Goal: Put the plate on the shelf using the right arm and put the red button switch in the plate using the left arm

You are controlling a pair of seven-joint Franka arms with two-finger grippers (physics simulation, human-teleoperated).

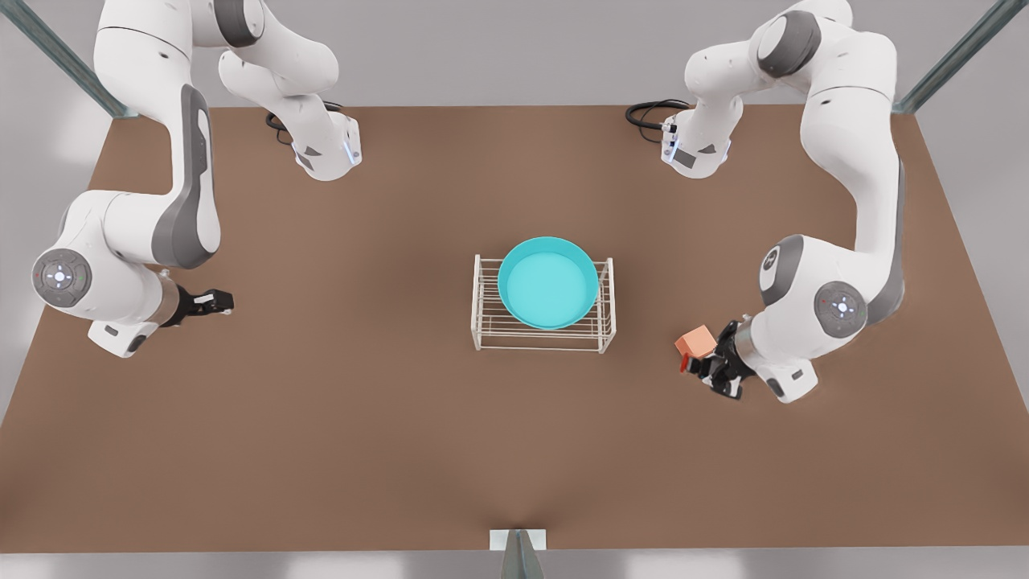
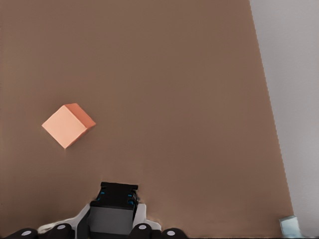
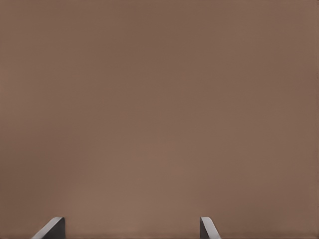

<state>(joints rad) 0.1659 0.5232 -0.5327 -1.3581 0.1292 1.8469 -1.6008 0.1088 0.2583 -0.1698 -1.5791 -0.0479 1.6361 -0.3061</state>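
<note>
A round turquoise plate (image 1: 548,281), smooth and rigid, sits on the white wire-bar shelf (image 1: 543,336). Beside a salmon-orange cube (image 1: 696,342) on the matte brown tabletop (image 1: 362,402), the left gripper (image 1: 698,367) pinches the tiny, light red button switch (image 1: 684,363) by its boxy body. The right gripper (image 1: 227,303) waits, spread.

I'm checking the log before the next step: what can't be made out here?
- Switch: in the front view just a red sliver by the left gripper, below the cube; too small to tell if it is gripped.
- Right gripper: the right wrist view's edge cuts off all but its fingertips.
- Plate on shelf: the plate hides the bars under it.
</note>
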